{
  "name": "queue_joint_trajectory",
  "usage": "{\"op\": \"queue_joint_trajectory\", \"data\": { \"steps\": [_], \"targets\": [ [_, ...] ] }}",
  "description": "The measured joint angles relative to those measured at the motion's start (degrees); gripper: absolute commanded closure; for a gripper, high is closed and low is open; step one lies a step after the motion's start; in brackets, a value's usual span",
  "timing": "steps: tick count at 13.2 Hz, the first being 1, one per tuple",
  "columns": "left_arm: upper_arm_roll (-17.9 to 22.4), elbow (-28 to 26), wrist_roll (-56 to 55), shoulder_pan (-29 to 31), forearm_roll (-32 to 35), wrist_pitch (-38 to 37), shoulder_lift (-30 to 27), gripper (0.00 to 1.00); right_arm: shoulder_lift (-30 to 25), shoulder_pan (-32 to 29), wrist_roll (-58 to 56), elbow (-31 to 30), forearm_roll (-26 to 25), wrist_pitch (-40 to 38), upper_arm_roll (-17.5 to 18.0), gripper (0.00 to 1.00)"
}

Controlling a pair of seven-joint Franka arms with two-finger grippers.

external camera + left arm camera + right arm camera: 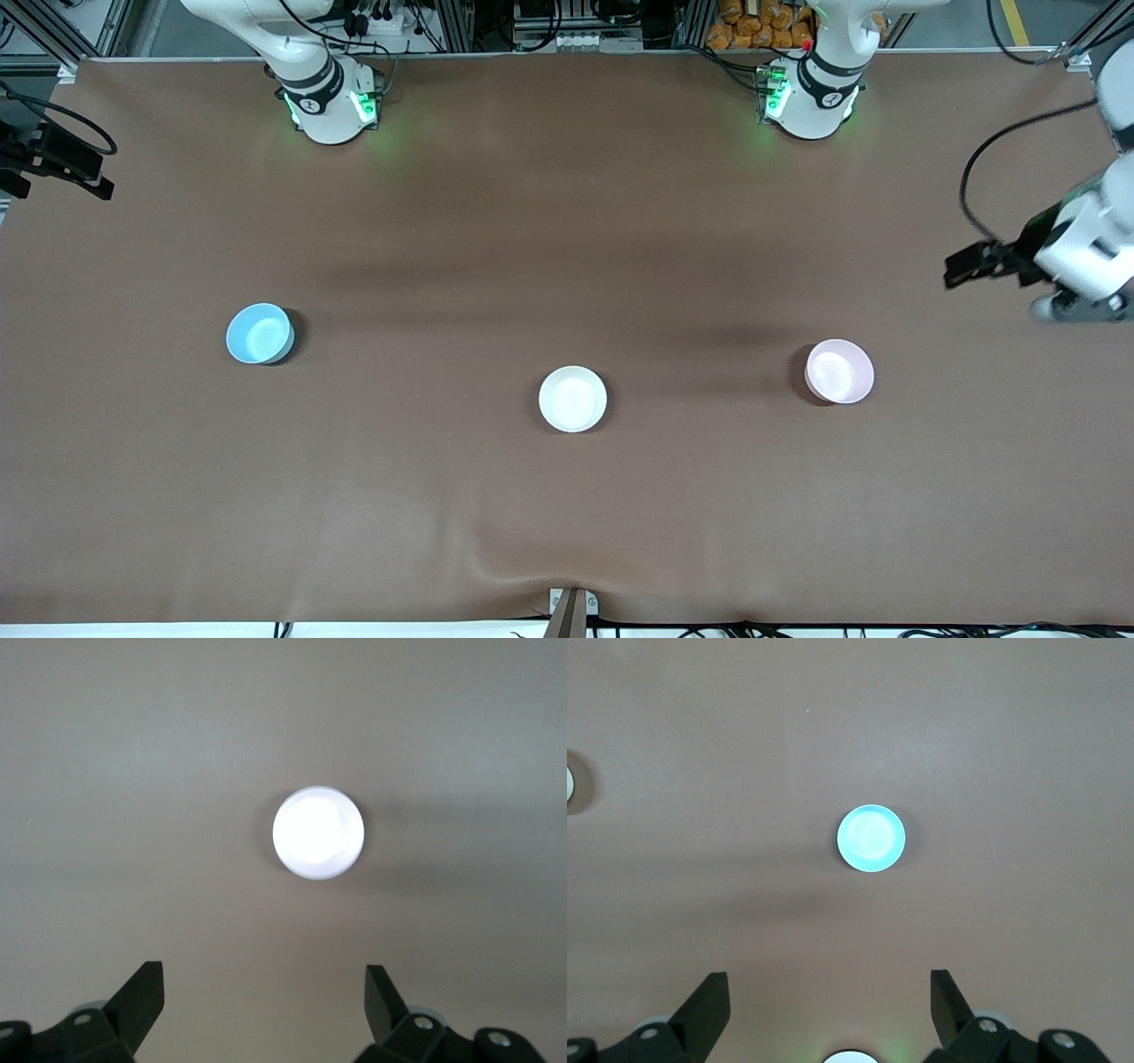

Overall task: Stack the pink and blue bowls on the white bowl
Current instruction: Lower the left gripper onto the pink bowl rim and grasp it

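On the brown worktop (567,221) we see the small round sky-blue plastic bowl (259,333), the white one (572,399) nearest the camera, then the pink one (839,370). Right tool (829,997) and left tool (264,988) hang released, high above. A rim-only pinch could tip a bowl.

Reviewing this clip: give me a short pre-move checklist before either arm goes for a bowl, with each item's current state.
1. Small round white plastic-looking bowl upright, nothing in it: ok.
2. Small round light blue bowl free, toward the right arm's end: ok.
3. Small round pale pink bowl free, toward the left arm's end: ok.
4. Left tool open, empty: ok.
5. Right tool open, above the blue bowl: ok.
6. Anything stacked: not ok, none yet.
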Motion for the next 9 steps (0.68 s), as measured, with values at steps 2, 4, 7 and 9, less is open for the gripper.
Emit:
{"op": "queue_joint_trajectory", "data": {
  "steps": [2, 4, 7, 9],
  "targets": [
    [0.07, -3.51, 0.0, 0.36, 0.0, 7.35, 2.57, 0.0, 0.0, 0.0, 0.0, -0.01, 0.0, 0.08, 0.0, 0.0],
    [0.07, -4.81, 0.0, 0.49, 0.0, 13.38, 6.74, 0.0, 0.01, 0.0, 0.0, -0.05, 0.0, 0.1, 0.01, 0.0],
    [0.07, -5.05, 0.0, 0.54, 0.0, 20.35, 13.74, 0.0, 0.01, 0.0, 0.0, -0.08, 0.0, 0.1, 0.01, 0.0],
    [0.07, -5.01, -0.05, 0.76, 0.0, 22.87, 17.57, 0.12, 0.01, 0.0, 0.0, -0.1, 0.0, 0.1, 0.0, 0.0]
  ]
}}
